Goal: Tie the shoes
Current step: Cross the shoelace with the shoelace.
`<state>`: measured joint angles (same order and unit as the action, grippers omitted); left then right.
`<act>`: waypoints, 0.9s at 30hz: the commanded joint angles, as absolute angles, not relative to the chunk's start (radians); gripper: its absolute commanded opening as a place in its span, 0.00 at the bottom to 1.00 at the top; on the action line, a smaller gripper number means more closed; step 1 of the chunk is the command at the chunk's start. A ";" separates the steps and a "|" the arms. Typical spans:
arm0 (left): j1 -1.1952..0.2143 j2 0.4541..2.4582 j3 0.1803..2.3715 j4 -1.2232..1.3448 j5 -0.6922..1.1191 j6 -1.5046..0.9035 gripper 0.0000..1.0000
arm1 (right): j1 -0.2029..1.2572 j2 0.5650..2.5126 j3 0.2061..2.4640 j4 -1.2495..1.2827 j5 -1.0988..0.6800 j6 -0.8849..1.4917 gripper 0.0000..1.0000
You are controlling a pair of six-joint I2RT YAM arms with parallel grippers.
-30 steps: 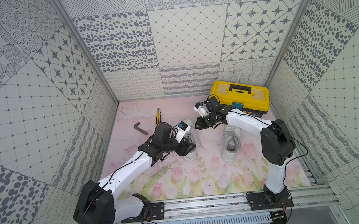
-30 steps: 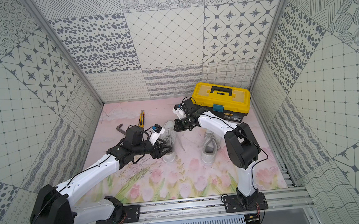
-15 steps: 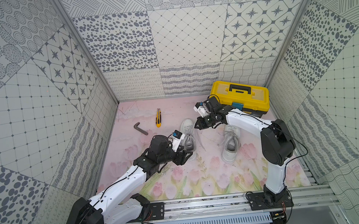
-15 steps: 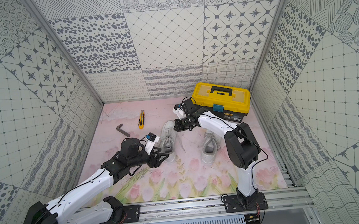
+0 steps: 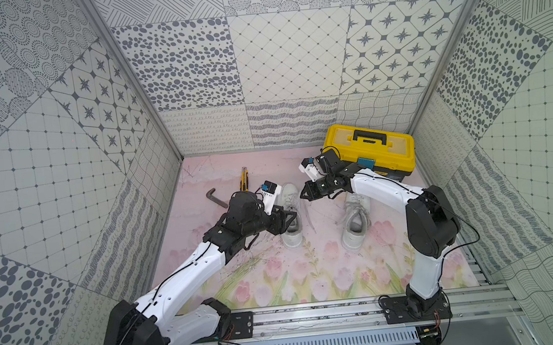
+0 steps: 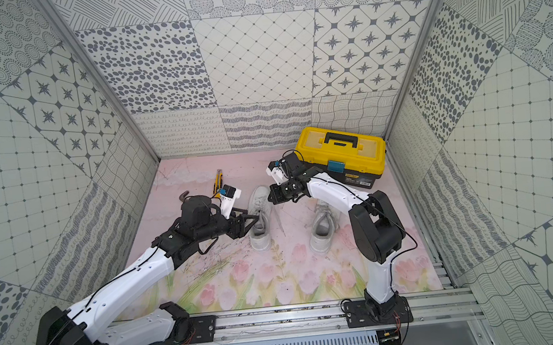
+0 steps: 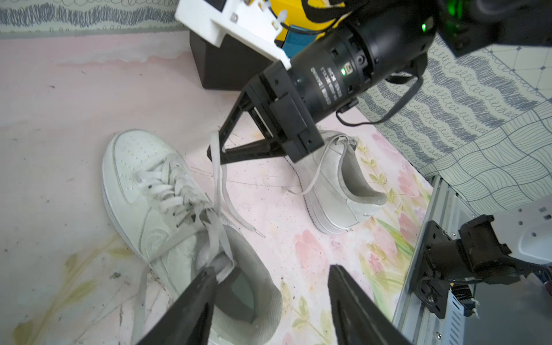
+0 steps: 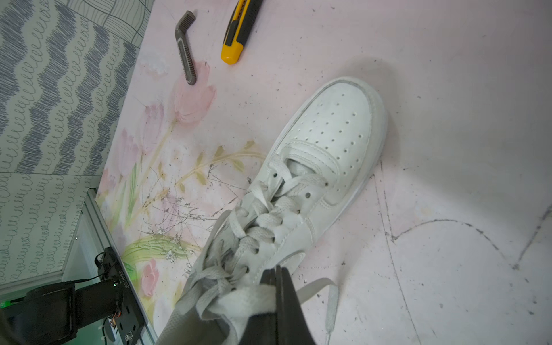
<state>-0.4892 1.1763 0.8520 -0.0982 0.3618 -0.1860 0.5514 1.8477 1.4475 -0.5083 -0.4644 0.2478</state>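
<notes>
Just past the front rail (image 5: 317,318), the left arm reaches over the floral tabletop (image 5: 261,285) to the heel end of the left sneaker (image 5: 292,240). The left end effector (image 7: 271,270) is released, spread above the collar. In the left wrist view one of its fingers (image 7: 206,283) hovers above the tongue where the lacing ends, while the other stands clear over the mat. The sneaker sits upright and untied, heel toward the rail and toe toward the back wall. Beside it, and apart from it, stands the right sneaker (image 5: 354,224), with a loose lace draped over its side.

Over the left sneaker's toe half, the right end effector (image 5: 304,195) is clenched on a lace (image 7: 219,179) of that sneaker and holds it up. The lace's free end trails onto the tabletop between the pair.

Farther back lie a yellow utility knife (image 5: 244,178) and a dark L-shaped key (image 5: 215,198). A yellow toolbox (image 5: 369,147) sits by the back wall.

Several things could go wrong from here:
- If the left fingers close now, they would likely catch air rather than the second lace.
- Nothing pins the sneaker, so a harder pull on the raised lace could tip or drag it.
- The pinch is at the very fingertips, so the flat lace may slip out.
- The two end effectors work close together and could collide.
</notes>
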 commanded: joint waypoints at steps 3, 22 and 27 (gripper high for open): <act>-0.404 1.372 1.044 -0.164 0.612 -0.195 0.58 | 0.569 1.789 1.427 -0.446 -0.516 0.198 0.00; -0.399 1.672 1.271 -0.251 0.620 -0.231 0.53 | 0.586 1.782 1.427 -0.442 -0.520 0.193 0.00; -0.399 1.699 1.270 -0.248 0.656 -0.239 0.43 | 0.586 1.779 1.425 -0.433 -0.513 0.205 0.00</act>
